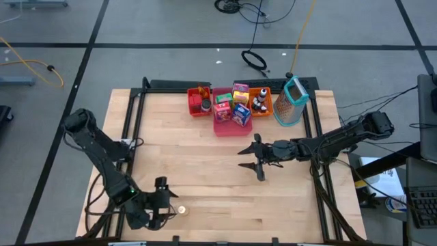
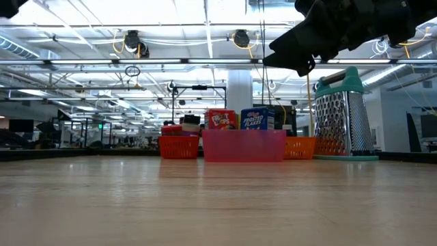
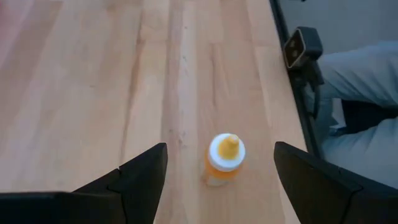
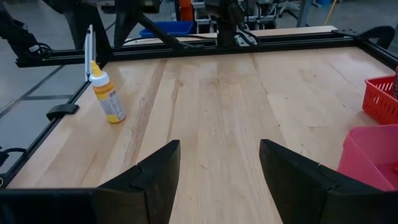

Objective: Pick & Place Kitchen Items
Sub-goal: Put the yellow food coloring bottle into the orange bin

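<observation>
Since the little bottle is the only grocery out on the bare wood, these lines start with it.

Bottle: a small yellow squeeze bottle [image 3: 224,163] with a white cap and a pointed yellow tip. It stands up straight on the table [image 1: 205,178].
Where it is: just ahead of the left gripper [image 3: 221,168], lower than its two fingers and not touching either one. It sits far across the table from the right gripper [image 4: 219,168].
Left gripper: fingers spread wide, holding nothing, hanging low just short of the bottle near the table's front edge.
Right gripper: fingers spread apart, holding nothing, up above the middle of the table.
How the bottle will feel: my guess is very light, smooth and a bit slippery. It is tall and thin, so a bump could knock it over and it might roll.
Where to grab: around the round yellow body, below the white cap. The tip is too thin to pinch well.
Other groceries: small boxes sit in the pink tray [image 1: 225,125], past the right gripper. A red tray [image 1: 193,104] and an orange tray [image 1: 268,106] hold more tiny things on each side of it.
Grater: a metal box grater [image 1: 292,101] with a teal top stands beside the orange tray.
Words to read: a blue box [image 2: 256,119] says "Frosted Flakes". A red box [image 2: 220,119] next to it says "Froot Loops".
Bottle label: a mark on its side shows, but it cannot be read.
</observation>
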`<action>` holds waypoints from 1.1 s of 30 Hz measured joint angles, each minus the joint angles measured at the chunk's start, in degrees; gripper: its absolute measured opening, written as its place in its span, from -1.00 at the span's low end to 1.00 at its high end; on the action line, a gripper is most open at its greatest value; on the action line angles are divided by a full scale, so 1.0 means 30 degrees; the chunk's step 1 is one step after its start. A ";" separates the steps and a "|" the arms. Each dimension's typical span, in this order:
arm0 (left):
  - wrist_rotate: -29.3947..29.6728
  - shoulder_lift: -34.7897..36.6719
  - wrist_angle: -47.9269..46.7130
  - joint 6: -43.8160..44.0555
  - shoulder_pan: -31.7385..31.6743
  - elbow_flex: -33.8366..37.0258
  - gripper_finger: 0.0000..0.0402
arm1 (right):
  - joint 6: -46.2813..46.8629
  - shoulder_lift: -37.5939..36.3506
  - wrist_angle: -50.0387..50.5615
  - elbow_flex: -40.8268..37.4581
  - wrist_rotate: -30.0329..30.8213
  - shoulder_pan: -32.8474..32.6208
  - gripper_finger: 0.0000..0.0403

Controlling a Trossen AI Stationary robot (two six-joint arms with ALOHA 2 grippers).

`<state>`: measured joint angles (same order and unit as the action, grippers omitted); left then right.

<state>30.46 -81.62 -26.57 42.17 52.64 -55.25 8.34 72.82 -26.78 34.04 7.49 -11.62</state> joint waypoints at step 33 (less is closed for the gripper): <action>-0.0291 -0.4204 1.5714 -0.0114 -0.0190 0.6616 0.48 | 0.0000 0.0000 -0.0564 0.0000 0.0067 0.0000 0.05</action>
<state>29.58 -94.24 20.57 41.83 52.07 -35.40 8.34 72.82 -28.47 34.04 7.69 -11.62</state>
